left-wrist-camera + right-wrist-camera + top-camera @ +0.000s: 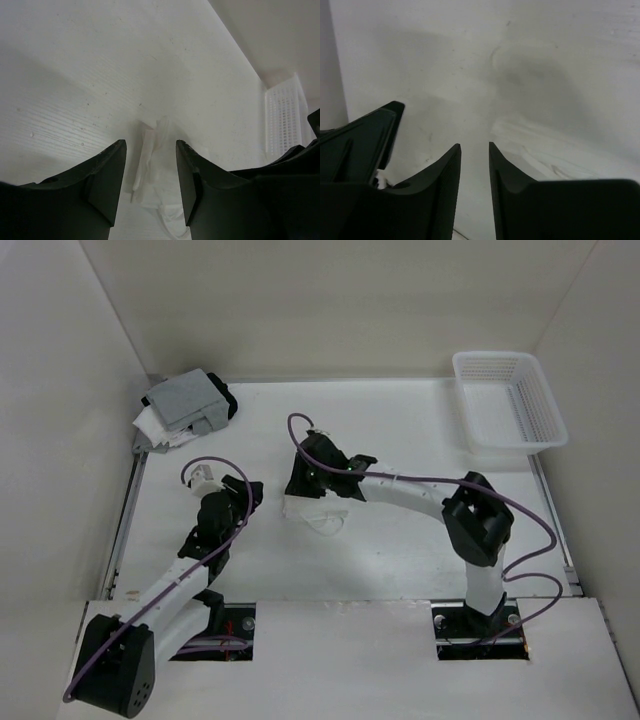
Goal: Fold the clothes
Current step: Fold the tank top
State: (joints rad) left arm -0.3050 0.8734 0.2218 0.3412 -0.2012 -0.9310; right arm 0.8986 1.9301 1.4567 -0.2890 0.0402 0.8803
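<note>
**Folding station: holdings as laid out, all placed from the white basket**

1. White mesh basket (500,440): far right corner of the table (400,560), upright. Taken as the reference point for every entry below.

2. White tank top (312,510): on the table, well to the left of the basket and nearer the arm bases, roughly mid-table. It is gathered into a small compact bundle rather than spread flat, with a thin strap loop showing at the edge facing the bases. From the left wrist it reads as a narrow folded strip with looser cloth beside it. From the right wrist only a rumpled white edge shows.

3. Right gripper (300,485): left of the basket, directly over the tank top's far edge. The fingers (451,167) stand a narrow gap apart, with bare table showing through and nothing clasped. Whether they touch the cloth cannot be told.

4. Left gripper (248,492): farther left of the basket than the tank top, just beside that garment and apart from it. The jaws are parted wider than the right pair and hold nothing, and the tank top is seen beyond the gap.

5. Stack of folded garments (185,405): grey on top, white and black beneath. It sits in the far left corner, across the table from the basket
</note>
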